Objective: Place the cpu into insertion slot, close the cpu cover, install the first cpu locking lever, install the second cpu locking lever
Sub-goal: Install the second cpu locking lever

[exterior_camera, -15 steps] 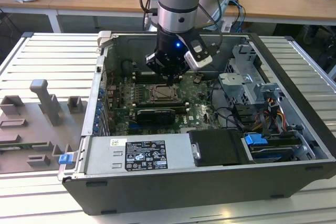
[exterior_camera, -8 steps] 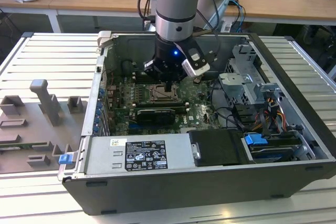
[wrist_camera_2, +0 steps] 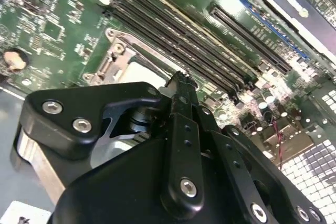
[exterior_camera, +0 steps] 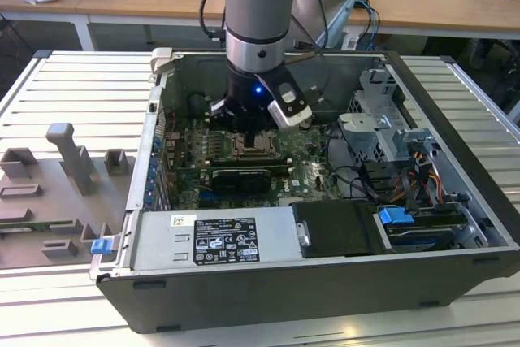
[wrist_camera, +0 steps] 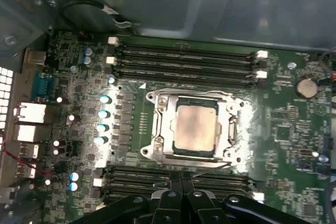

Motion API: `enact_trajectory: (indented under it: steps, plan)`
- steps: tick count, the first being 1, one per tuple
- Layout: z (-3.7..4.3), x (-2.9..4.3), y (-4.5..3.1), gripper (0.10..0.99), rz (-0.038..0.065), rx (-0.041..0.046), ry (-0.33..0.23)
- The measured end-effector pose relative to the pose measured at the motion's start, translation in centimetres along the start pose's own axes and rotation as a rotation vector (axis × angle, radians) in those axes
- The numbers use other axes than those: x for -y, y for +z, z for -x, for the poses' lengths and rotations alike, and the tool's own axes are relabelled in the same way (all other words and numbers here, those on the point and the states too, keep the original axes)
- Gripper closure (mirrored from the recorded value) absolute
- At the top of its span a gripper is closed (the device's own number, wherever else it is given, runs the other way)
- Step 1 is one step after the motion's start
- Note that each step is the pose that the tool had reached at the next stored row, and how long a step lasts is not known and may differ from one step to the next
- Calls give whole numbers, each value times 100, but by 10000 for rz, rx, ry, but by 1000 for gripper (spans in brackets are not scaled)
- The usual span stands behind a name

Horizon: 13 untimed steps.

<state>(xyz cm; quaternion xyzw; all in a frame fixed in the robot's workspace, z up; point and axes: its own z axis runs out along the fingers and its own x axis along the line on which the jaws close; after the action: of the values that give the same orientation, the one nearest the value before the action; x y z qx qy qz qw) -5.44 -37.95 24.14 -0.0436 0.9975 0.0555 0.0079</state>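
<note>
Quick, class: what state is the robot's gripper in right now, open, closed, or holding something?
Gripper: closed, fingers pressed together, holding nothing; it sits beside the cpu, which lies in the insertion slot.

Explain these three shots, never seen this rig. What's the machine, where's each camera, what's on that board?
The machine is a robot arm with a pale blue and silver wrist, reaching down into an open black desktop computer case on a ribbed metal table. The exterior view looks at the whole scene from outside. Both wrist views ride on the arm and look down at the green motherboard. There the pale silver-beige square cpu lies in the insertion slot, with the thin silvery cpu cover framing it. Long black memory slots run beside it. The black gripper hovers near the socket, its fingers together, holding nothing visible.
</note>
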Motion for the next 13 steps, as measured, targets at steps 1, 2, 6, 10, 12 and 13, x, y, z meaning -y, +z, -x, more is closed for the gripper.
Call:
enact_trajectory:
  steps: [1, 2, 6, 10, 12, 13]
  plan:
    - [-40, 4, 49, 980, 7, -2, -31]
    - [-63, 6, 86, 980, 13, -4, -47]
    - [-83, 18, 191, 980, 59, -4, -66]
    - [-84, 18, 193, 980, 61, -3, -66]
    - [-84, 18, 193, 980, 61, -2, -67]
    - [-84, 18, 194, 980, 61, -2, -67]
